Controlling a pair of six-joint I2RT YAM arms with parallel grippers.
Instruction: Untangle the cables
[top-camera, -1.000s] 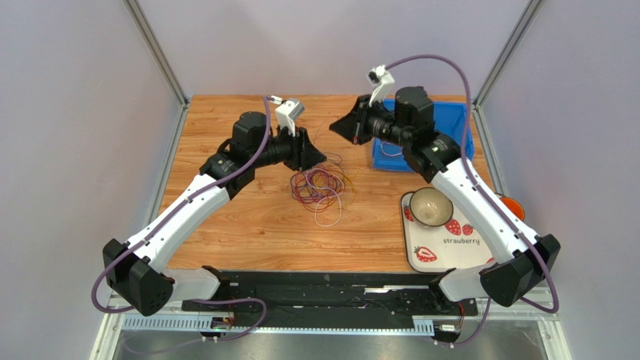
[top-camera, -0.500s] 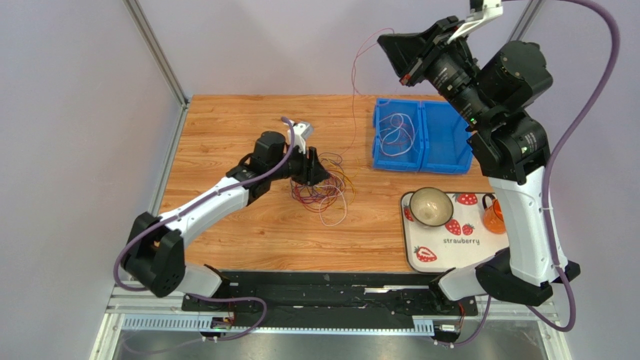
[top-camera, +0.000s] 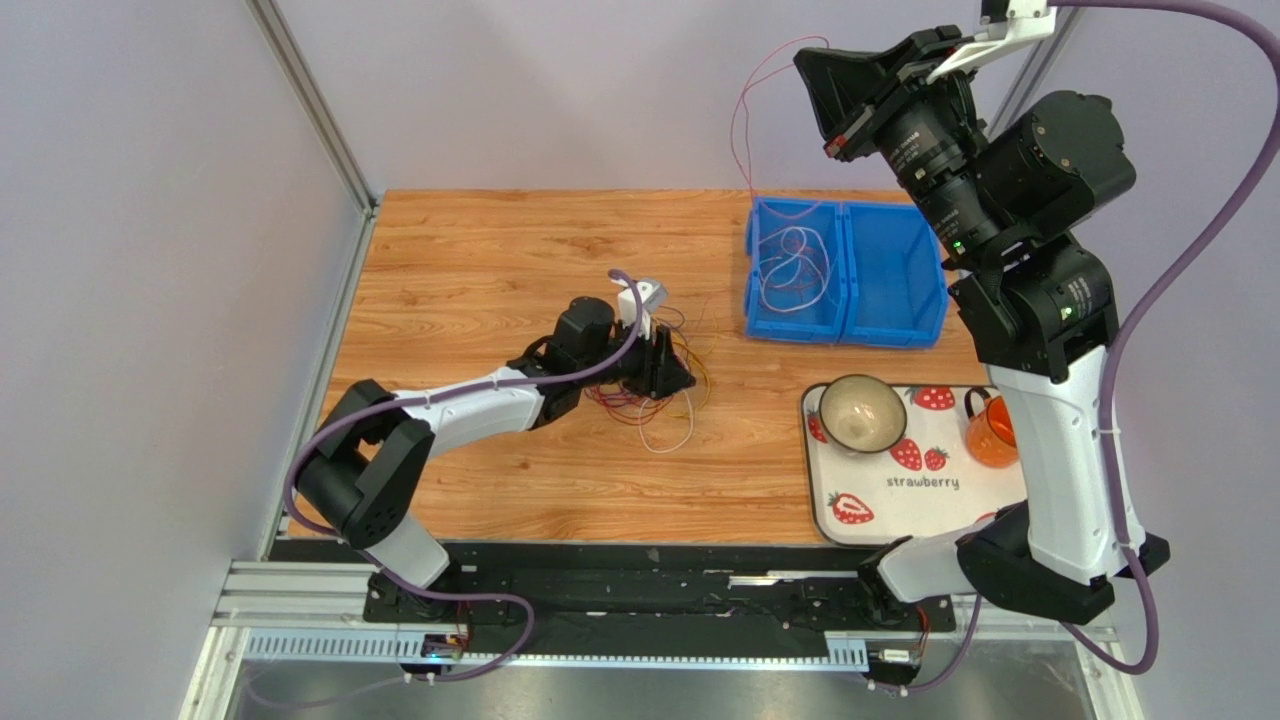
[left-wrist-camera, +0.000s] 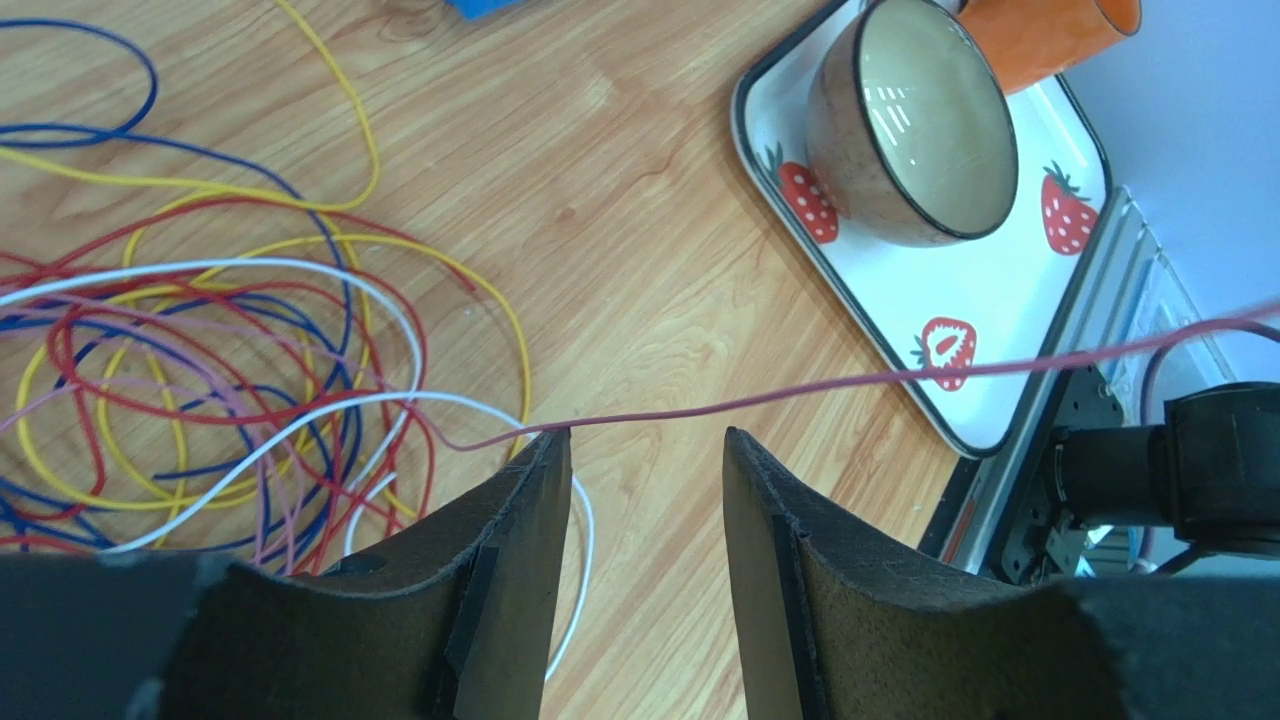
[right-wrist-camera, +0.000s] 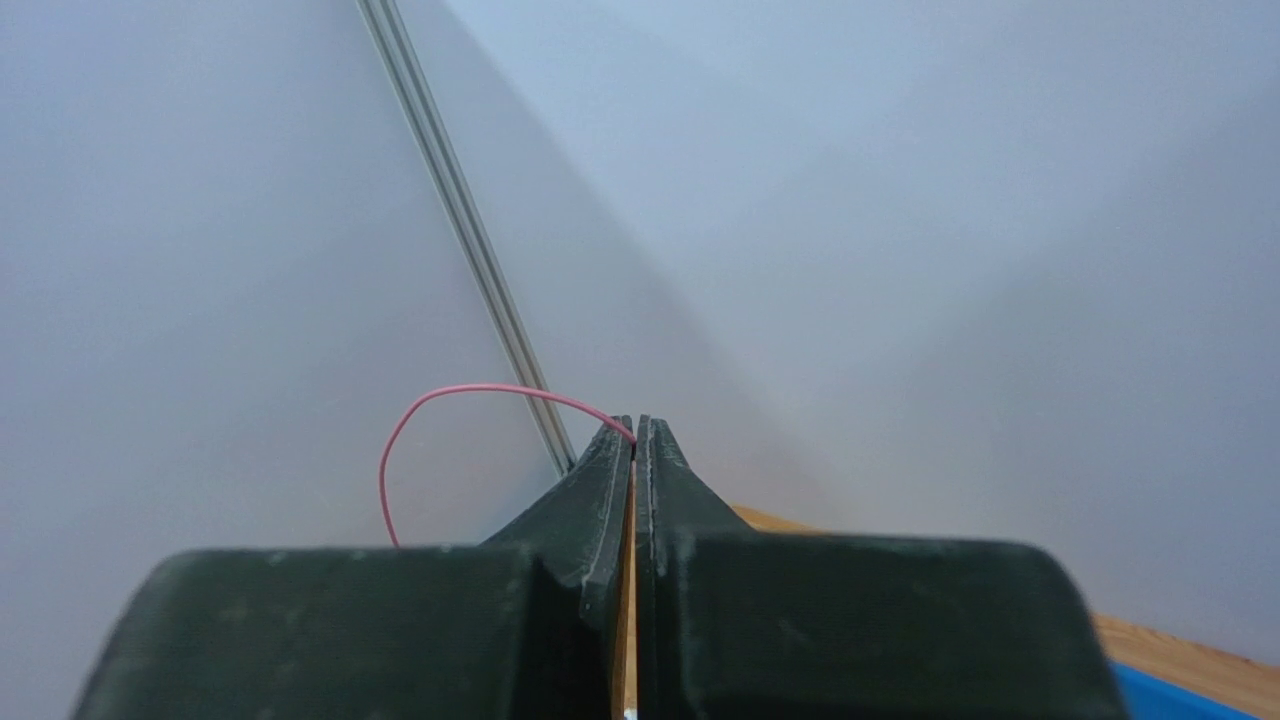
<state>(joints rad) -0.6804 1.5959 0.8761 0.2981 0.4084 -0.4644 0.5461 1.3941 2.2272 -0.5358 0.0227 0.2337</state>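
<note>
A: Which step is this?
B: Pulling one strand free, I'd say. The right end effector (top-camera: 809, 63) is high up over the far part of the bench (top-camera: 481, 270). Its jaws are pressed together on a pink strand (top-camera: 738, 128), which arcs out and drops toward the bin (top-camera: 902, 285) at the far edge
A: And the rest of the cables (top-camera: 649, 402)?
B: Heaped mid-bench, red, yellow, blue and white loops crossing one another. The left end effector (top-camera: 669, 375) sits low over the heap, jaws apart, holding nothing
A: Anything between those jaws?
B: No. In the left wrist view a thin red line runs out of the heap, just past the fingertips and off to the side, fairly straight. It may be the lifted strand, but I can't tell for sure
A: What does the next move call for?
B: Probably the left pins the heap while the right draws slowly, so the strand slips out rather than dragging loops along. Then it goes into the bin, where a white wire (top-camera: 789, 270) already lies
</note>
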